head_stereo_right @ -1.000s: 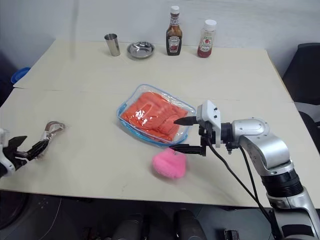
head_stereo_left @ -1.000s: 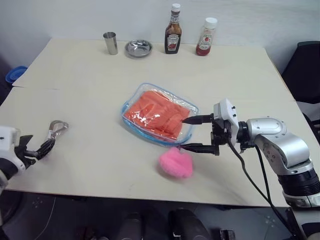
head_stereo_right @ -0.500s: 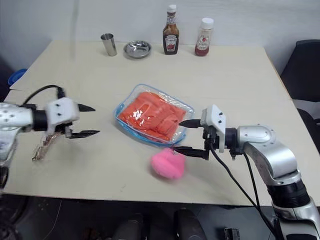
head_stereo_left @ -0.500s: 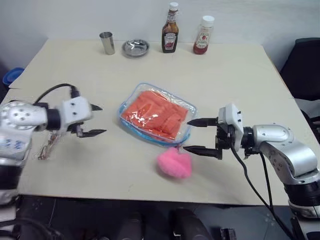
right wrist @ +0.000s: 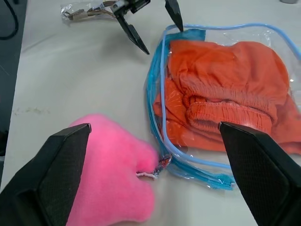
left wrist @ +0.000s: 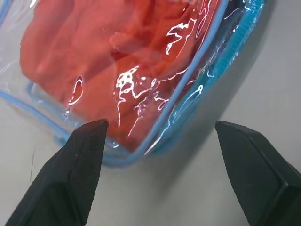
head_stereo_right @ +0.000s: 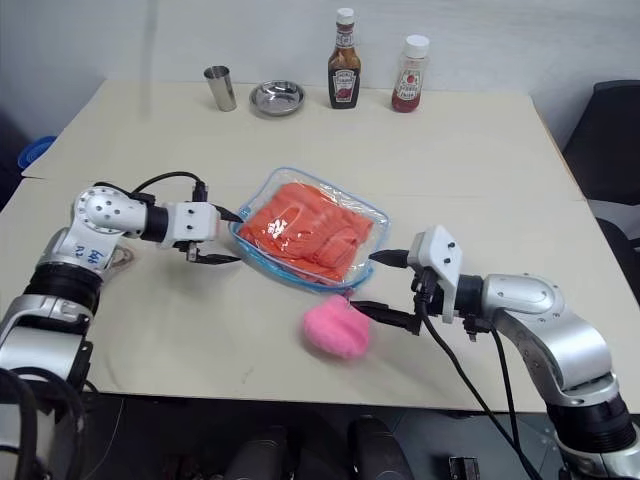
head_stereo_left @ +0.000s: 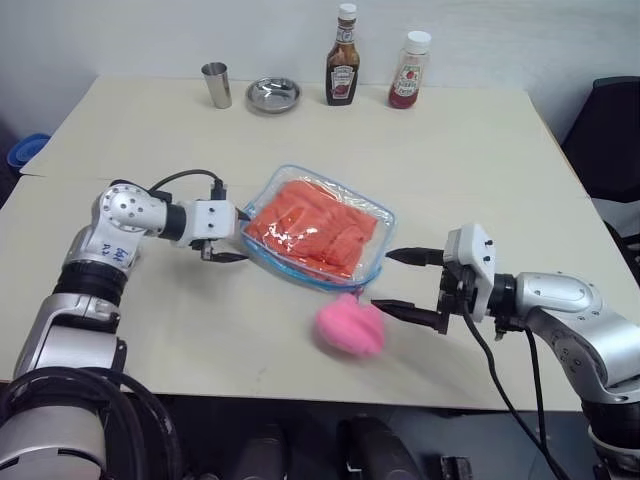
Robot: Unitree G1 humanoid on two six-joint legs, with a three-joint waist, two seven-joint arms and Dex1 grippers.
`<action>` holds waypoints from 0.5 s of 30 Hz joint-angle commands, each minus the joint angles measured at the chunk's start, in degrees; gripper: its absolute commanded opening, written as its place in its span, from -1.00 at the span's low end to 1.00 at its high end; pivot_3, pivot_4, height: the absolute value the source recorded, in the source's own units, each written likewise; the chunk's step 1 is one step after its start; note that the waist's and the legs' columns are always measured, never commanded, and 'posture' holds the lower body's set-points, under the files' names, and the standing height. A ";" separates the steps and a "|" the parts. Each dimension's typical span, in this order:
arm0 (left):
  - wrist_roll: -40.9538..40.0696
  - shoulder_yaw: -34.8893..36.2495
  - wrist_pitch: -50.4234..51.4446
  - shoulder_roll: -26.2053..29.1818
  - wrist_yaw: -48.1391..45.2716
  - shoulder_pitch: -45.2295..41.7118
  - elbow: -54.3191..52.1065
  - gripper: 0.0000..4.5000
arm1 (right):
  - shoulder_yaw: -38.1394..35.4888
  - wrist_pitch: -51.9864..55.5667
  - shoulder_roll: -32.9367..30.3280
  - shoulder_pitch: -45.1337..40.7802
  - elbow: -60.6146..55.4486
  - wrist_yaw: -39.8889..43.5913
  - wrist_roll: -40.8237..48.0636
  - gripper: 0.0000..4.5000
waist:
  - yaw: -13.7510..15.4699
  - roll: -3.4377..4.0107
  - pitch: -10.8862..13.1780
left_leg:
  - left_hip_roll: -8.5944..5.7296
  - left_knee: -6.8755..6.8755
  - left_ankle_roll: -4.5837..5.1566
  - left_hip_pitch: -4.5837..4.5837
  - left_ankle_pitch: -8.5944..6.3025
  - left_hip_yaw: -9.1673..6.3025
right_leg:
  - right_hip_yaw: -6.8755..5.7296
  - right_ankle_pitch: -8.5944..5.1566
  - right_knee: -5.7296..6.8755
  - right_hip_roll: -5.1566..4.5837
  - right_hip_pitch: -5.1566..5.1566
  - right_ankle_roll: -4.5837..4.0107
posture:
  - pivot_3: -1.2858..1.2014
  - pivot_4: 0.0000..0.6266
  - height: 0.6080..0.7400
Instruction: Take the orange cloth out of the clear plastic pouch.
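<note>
Starting at the left, the left hand is hovering low over the counter with its two black fingers spread, their tips just beside the left end of the clear plastic pouch; one fingertip looks to be touching or nearly touching the blue trim there, though contact cannot be told for sure. A small tangle of clips is lying on the counter behind that hand.

In the middle, the pouch is lying flat, its long axis running on a diagonal from the far left corner toward the near right. The orange cloth is sitting folded and rumpled inside it, fully enclosed by the plastic. A pink plush toy is resting just beside the pouch's near edge.

On the right, the right hand is pointing leftward at the pouch's right end, fingers spread wide and holding nothing, the lower finger near the plush toy.

The hands are facing each other across the pouch, so the cloth is lying between them. The left one is nearer, and it seems best placed to pin or pinch its end while the right works at the zipper edge.
</note>
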 commanded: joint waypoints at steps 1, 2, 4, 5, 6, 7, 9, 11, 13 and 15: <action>2.93 -0.98 -3.90 -0.31 2.45 -2.09 4.52 0.72 | -2.15 0.32 -0.23 0.53 -2.70 -0.81 1.87 1.00 | -0.05 -0.02 -0.01 | 0.00 0.00 0.00 0.00 0.00 0.00 | 0.00 0.00 -0.01 0.01 0.00 0.00 | 0.03 -0.52 1.00; 3.22 -0.91 -4.26 -0.61 3.00 -2.41 5.55 0.64 | -2.23 0.45 -0.33 0.56 -2.76 -0.93 1.97 1.00 | -0.06 -0.02 -0.01 | 0.00 0.00 0.00 0.00 0.00 0.00 | 0.00 0.00 0.00 0.00 0.00 0.00 | 0.03 -0.52 1.00; 3.22 -0.78 -4.67 -0.95 2.77 -2.79 6.65 0.48 | -2.47 0.65 -0.60 0.58 -2.80 -1.02 2.30 1.00 | -0.03 -0.02 -0.01 | 0.00 0.00 0.00 0.00 0.00 0.00 | 0.00 0.00 0.02 0.01 -0.01 0.00 | 0.03 -0.52 1.00; 3.02 -0.68 -4.58 -1.09 2.32 -2.77 6.76 0.35 | -2.57 0.71 -0.72 0.55 -2.73 -1.00 2.44 1.00 | -0.03 -0.02 -0.01 | 0.00 0.00 -0.01 0.00 0.00 0.00 | 0.00 0.00 0.03 0.00 -0.01 0.00 | 0.03 -0.52 1.00; 2.90 -0.61 -4.60 -1.18 1.97 -2.77 6.86 0.22 | -2.61 0.75 -0.80 0.53 -2.69 -1.01 2.54 1.00 | -0.01 -0.02 -0.01 | 0.00 0.01 -0.01 0.00 0.01 0.00 | 0.00 0.00 0.03 0.00 -0.01 0.00 | 0.03 -0.52 1.00; 2.51 -0.48 -4.12 -1.17 1.27 -2.35 6.28 0.08 | -2.51 0.80 -0.81 0.35 -2.54 -1.02 2.56 1.00 | 0.00 -0.02 -0.01 | 0.00 0.01 -0.01 0.00 0.01 0.00 | 0.00 0.00 0.03 0.00 -0.01 0.00 | 0.03 -0.52 1.00; 1.10 0.24 -1.65 -1.19 -0.24 -1.15 4.07 -0.18 | -2.26 0.91 -0.75 0.07 -2.39 -1.02 2.54 1.00 | -0.01 -0.02 -0.01 | 0.00 0.01 -0.01 0.00 0.01 0.00 | 0.00 0.00 0.04 0.00 -0.01 0.00 | 0.03 -0.52 1.00; -1.55 1.54 5.24 -1.38 -2.74 0.98 -0.93 -0.45 | -2.04 0.93 -0.73 -0.09 -2.28 -0.91 2.49 1.00 | -0.03 -0.02 -0.01 | 0.00 0.01 -0.01 0.00 0.01 0.00 | 0.00 0.00 0.06 0.00 -0.01 0.00 | 0.03 -0.52 1.00; -5.41 3.53 15.59 -2.16 -4.09 4.41 -9.41 -0.71 | -2.02 1.04 -0.76 -0.11 -2.28 -0.82 2.64 1.00 | -0.06 -0.02 -0.01 | 0.00 0.02 -0.02 0.01 0.01 -0.01 | 0.00 0.00 0.08 0.00 -0.01 0.00 | 0.03 -0.52 1.00; -8.26 4.71 29.38 -2.13 -4.10 10.15 -23.72 -0.93 | -2.09 1.02 -0.82 -0.04 -2.11 -0.72 2.70 1.00 | -0.09 -0.02 -0.01 | 0.00 0.02 -0.02 0.02 0.01 -0.03 | 0.01 0.00 0.15 -0.01 -0.01 0.00 | 0.03 -0.52 1.00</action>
